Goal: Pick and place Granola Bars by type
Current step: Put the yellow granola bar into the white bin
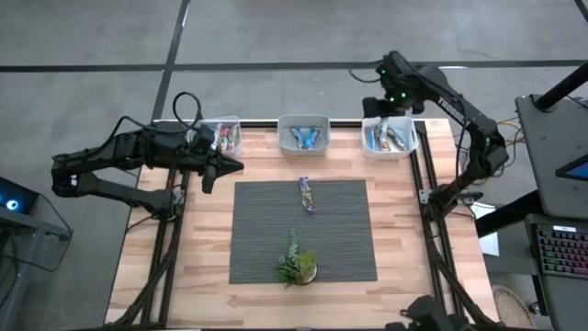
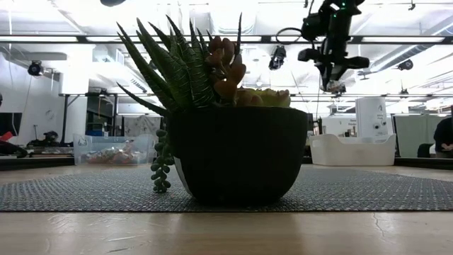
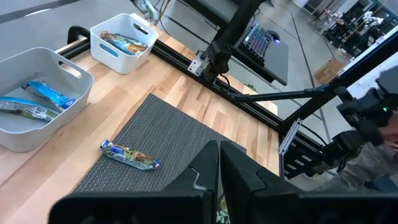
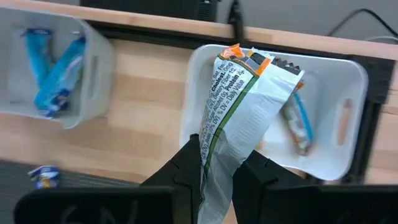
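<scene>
Right wrist view alone showed the right claw (image 4: 217,167) clamping a white-wrapped bar (image 4: 235,118) above the right bin (image 4: 354,149); left claw (image 1: 234,166), shut, hung near the surface's (image 1: 207,267) back-left edge.

Both arms matte black, jointed links. Left arm (image 1: 110,165): black cable looped above the wrist. Right arm (image 1: 459,115): white lettering along the forearm, green indicator lights near the wrist. Tool fingers (image 3: 205,180) black, flat-faced, angular.

Even overhead light is falling on the desk (image 1: 276,303), casting only faint shadows. In the low view, ceiling strip lights (image 2: 396,39) are glaring, leaving the plant pot (image 2: 237,156) dark and backlit.
</scene>
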`<state>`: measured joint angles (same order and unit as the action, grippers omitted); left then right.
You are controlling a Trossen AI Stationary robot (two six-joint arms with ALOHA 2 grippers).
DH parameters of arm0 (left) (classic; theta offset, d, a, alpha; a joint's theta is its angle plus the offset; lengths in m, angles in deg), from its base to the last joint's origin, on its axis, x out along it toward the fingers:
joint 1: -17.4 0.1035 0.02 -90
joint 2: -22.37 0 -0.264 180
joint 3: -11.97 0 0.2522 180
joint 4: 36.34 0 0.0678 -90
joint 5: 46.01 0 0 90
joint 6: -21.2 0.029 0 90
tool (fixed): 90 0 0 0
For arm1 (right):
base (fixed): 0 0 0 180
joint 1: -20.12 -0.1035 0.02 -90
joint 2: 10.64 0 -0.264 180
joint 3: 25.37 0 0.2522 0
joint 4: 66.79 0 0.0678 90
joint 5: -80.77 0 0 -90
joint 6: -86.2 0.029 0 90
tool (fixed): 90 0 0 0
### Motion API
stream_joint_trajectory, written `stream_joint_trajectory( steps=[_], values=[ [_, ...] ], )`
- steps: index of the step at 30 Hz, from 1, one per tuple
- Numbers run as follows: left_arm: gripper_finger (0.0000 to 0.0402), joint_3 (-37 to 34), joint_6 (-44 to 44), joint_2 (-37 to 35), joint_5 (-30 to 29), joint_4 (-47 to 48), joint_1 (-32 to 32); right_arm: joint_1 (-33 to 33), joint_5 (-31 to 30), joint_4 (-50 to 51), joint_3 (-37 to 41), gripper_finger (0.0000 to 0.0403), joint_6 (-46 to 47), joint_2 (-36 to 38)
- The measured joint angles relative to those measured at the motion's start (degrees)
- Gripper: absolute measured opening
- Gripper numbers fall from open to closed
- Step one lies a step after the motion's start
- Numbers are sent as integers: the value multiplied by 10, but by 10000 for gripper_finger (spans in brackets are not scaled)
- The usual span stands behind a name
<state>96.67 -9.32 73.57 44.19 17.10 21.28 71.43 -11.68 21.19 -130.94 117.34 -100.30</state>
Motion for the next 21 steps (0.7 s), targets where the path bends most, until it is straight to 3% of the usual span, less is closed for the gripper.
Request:
stream_joint_trajectory(
  steps=[21],
  values=[
    [0,0,-2,0,0,0,0,89,14,4,5,54,-35,-23]
  ],
)
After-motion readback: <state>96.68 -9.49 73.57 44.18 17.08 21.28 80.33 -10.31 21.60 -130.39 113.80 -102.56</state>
